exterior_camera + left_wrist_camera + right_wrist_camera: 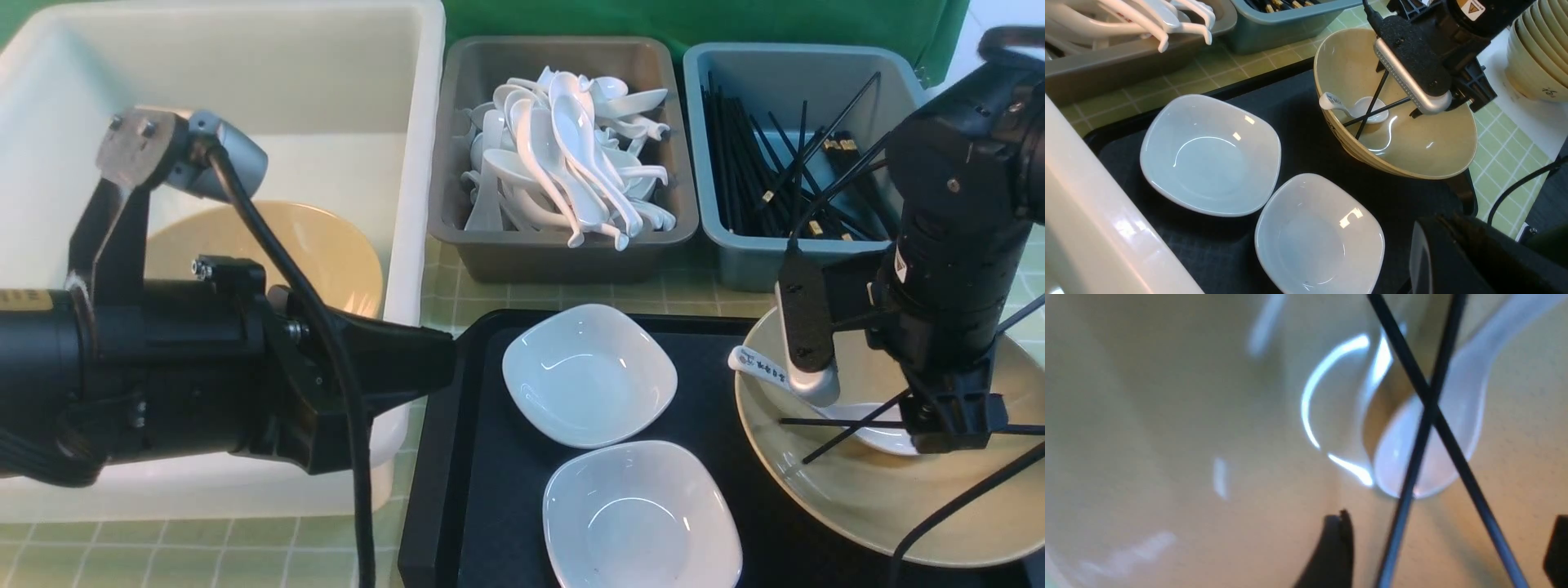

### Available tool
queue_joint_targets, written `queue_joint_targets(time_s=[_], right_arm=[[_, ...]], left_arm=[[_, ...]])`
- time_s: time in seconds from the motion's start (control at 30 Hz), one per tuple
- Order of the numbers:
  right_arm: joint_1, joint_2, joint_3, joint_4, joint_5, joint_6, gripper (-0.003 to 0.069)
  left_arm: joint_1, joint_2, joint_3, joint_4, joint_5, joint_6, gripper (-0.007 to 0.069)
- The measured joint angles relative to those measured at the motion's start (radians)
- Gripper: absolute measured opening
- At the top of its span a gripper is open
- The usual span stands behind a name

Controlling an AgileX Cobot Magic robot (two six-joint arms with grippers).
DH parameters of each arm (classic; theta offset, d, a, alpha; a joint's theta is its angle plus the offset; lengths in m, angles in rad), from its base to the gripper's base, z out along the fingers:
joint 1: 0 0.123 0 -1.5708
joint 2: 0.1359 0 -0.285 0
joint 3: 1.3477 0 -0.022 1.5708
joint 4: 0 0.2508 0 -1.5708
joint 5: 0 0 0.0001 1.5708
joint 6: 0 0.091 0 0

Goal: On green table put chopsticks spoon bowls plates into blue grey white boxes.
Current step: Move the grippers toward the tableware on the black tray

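Left gripper [437, 359]: pressed together. Right gripper [1448, 543]: spread astride chopsticks [1429, 404] crossed in bowl [857, 490], right edge of counter [571, 294]. Chopstick pick-up judged in hand; a pinch at their crossing is required.

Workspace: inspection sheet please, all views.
Surface: pale green checked tablecloth; black textured tray on it.
Job's things: tan bowl at right holds blue-lettered white ceramic spoon and crossed thin black chopsticks; second tan bowl in large translucent white tub; two small white rounded-square plates on tray; grey tub of plain white spoons; blue tub of loose black chopsticks.
Clutter: stack of tan bowls on white surface beside the cloth.
Hands: left hand shut, empty; right hand open, straddling the crossed chopsticks.
Cables: black cable over left arm; another cable crossing the right bowl's rim.
Surroundings: green backdrop cloth.
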Motion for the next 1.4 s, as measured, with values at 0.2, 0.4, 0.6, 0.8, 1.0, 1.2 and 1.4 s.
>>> queue_joint_targets(time_s=[0.2, 0.4, 0.6, 0.8, 1.0, 1.2, 1.4], right_arm=[[-0.003, 0.06, -0.001, -0.072, -0.023, -0.023, 0.0689], [-0.034, 0.132, -0.001, -0.082, -0.016, -0.047, 0.0685], [-0.052, 0.134, -0.026, -0.087, 0.008, -0.049, 0.0545], [-0.065, 0.135, -0.07, -0.09, 0.044, -0.045, 0.0277], [-0.065, 0.135, -0.12, -0.08, 0.095, -0.042, 0.0057], [-0.065, 0.126, -0.141, -0.018, 0.114, -0.052, 0.0055], [-0.065, 0.062, -0.142, 0.04, 0.114, -0.075, 0.0055]], left_arm=[[0.0, 0.0, 0.0, -0.001, 0.005, 0.0, -0.0001], [0.0, 0.0, 0.0, -0.001, 0.01, 0.0, -0.0001], [0.0, 0.0, 0.0, -0.001, 0.019, 0.0, -0.0001], [0.0, 0.0, 0.0, -0.001, 0.019, 0.0, -0.0001], [0.0, 0.0, 0.0, -0.001, 0.019, 0.0, -0.0001], [0.0, 0.0, 0.0, -0.01, 0.019, 0.0, -0.0001], [0.0, 0.0, 0.0, -0.024, 0.014, 0.0, -0.0001]])
